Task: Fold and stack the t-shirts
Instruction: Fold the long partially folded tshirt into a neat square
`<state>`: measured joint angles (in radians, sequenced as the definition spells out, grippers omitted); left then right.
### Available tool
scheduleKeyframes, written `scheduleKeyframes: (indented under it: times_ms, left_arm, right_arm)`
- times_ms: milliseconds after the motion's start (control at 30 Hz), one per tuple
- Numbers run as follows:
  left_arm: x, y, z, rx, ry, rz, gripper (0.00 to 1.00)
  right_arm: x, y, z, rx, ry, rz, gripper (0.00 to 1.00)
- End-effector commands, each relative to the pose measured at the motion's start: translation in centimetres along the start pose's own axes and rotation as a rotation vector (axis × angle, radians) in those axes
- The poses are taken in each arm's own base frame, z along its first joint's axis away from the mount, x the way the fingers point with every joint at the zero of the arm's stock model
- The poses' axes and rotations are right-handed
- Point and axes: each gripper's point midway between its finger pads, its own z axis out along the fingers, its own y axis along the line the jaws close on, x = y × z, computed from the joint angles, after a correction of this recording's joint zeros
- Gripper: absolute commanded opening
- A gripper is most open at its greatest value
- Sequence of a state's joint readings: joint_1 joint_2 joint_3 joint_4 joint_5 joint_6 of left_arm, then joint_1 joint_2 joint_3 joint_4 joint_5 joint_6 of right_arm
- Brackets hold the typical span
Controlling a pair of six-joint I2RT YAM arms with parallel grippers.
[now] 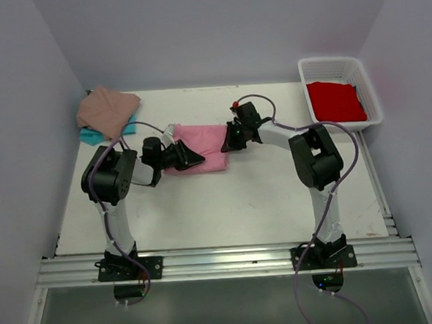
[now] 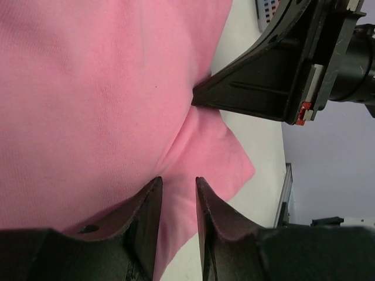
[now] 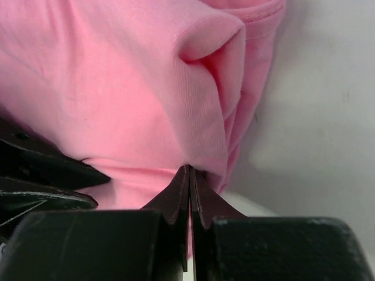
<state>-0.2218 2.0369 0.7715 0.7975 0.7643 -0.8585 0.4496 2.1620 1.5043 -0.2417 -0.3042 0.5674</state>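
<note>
The bright pink t-shirt (image 1: 204, 146) lies part-folded at mid table. My left gripper (image 1: 200, 160) reaches in over its near side from the left; in the left wrist view its fingers (image 2: 177, 182) stand a narrow gap apart with pink cloth (image 2: 88, 88) between them. My right gripper (image 1: 227, 144) is at the shirt's right edge, shut on a fold of pink cloth (image 3: 117, 88) in the right wrist view (image 3: 189, 170). The two gripper tips are close together. The tan-pink t-shirt (image 1: 108, 110) lies on the teal t-shirt (image 1: 89, 134) at the far left. The red t-shirt (image 1: 335, 101) lies in the basket.
The white lattice basket (image 1: 373, 93) stands at the far right corner. Walls enclose the table on the left, back and right. A metal rail (image 1: 222, 261) runs along the near edge by the arm bases.
</note>
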Motion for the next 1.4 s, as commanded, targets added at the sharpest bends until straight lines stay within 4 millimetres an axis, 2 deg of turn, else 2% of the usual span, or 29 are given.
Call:
scheduleKeyframes:
  times_ms: [0,100,133,167,233,333,367,400,433,500,533,600,633,667,700,733,800,833,900,967,1000,1133,1367]
  left_arm:
    - [8.5,1.9,-1.6,-0.123,0.14,-0.077,0.34]
    - [13.2,0.5,-2.8,-0.14,0.213,-0.078,0.33]
    - [14.6,-0.2,-3.8,-0.133,0.221,-0.074,0.33]
    - [15.3,-0.5,-4.3,-0.134,0.221,-0.074,0.33]
    - [17.4,-2.0,-5.6,-0.118,0.228,-0.082,0.32]
    - [19.3,-4.0,-6.8,-0.096,0.237,-0.074,0.32]
    - [19.6,-4.2,-6.9,-0.103,0.231,-0.076,0.32]
    - [20.7,-4.8,-7.1,-0.102,0.26,-0.068,0.32]
    - [20.7,-5.8,-7.3,-0.077,0.251,-0.052,0.32]
    - [20.8,-6.7,-7.4,-0.07,0.238,-0.047,0.32]
    - [20.2,-8.0,-7.5,-0.032,0.214,-0.029,0.32]
    - [19.4,-8.4,-7.4,-0.047,0.193,-0.005,0.32]
    - [17.9,-10.1,-6.9,-0.016,0.157,0.035,0.32]
    - [16.9,-10.4,-6.6,-0.023,0.125,0.097,0.33]
    - [16.7,-9.8,-6.7,-0.071,0.134,0.11,0.34]
    - [14.4,-11.1,-6.0,-0.081,0.065,0.157,0.35]
    - [13.1,-10.3,-6.0,-0.166,0.053,0.235,0.35]
    - [11.7,-11.1,-5.7,-0.174,0.017,0.269,0.36]
    - [9.8,-9.3,-5.9,-0.264,-0.044,0.303,0.35]
    - [9.5,-7.4,-5.8,-0.285,-0.022,0.286,0.33]
    - [8.3,-5.2,-6.0,-0.329,-0.038,0.251,0.32]
    - [6.1,-0.9,-6.3,-0.436,-0.032,0.216,0.3]
    - [4.8,1.4,-5.9,-0.472,-0.034,0.212,0.29]
  right_arm:
    - [4.2,-6.0,-2.4,0.207,0.054,-0.021,0.0]
    - [5.7,-6.3,-4.5,0.216,0.043,-0.025,0.0]
    - [6.0,-6.4,-5.0,0.218,0.042,-0.026,0.0]
    - [6.6,-6.3,-6.1,0.217,0.033,-0.03,0.0]
    - [7.3,-6.3,-7.0,0.215,0.031,-0.036,0.0]
    - [9.2,-6.9,-8.6,0.228,0.05,-0.033,0.0]
    - [9.0,-6.4,-9.4,0.216,0.035,-0.04,0.0]
    - [9.4,-6.3,-9.8,0.215,0.038,-0.049,0.0]
    - [10.1,-6.5,-10.2,0.223,0.049,-0.054,0.0]
    - [9.7,-5.6,-11.5,0.202,0.021,-0.067,0.0]
    - [9.9,-5.2,-12.0,0.195,0.02,-0.075,0.0]
    - [9.4,-3.4,-13.4,0.149,-0.012,-0.096,0.0]
    - [9.6,-1.9,-13.8,0.088,-0.003,-0.106,0.0]
    - [9.6,-0.9,-14.2,0.053,-0.006,-0.11,0.0]
    - [10.1,0.6,-14.5,0.002,0.0,-0.12,0.0]
    - [10.0,2.0,-15.5,-0.042,-0.017,-0.136,0.0]
    - [10.8,4.0,-16.4,-0.099,-0.019,-0.161,0.0]
    - [11.1,4.8,-17.1,-0.132,-0.031,-0.164,0.0]
    - [11.9,5.6,-17.4,-0.187,-0.011,-0.138,0.0]
    - [12.5,5.2,-17.0,-0.187,-0.002,-0.127,0.0]
    - [12.8,5.0,-16.7,-0.185,0.006,-0.116,0.0]
    - [13.2,4.3,-15.5,-0.179,0.016,-0.099,0.0]
    - [12.9,3.7,-12.9,-0.161,0.021,-0.073,0.0]
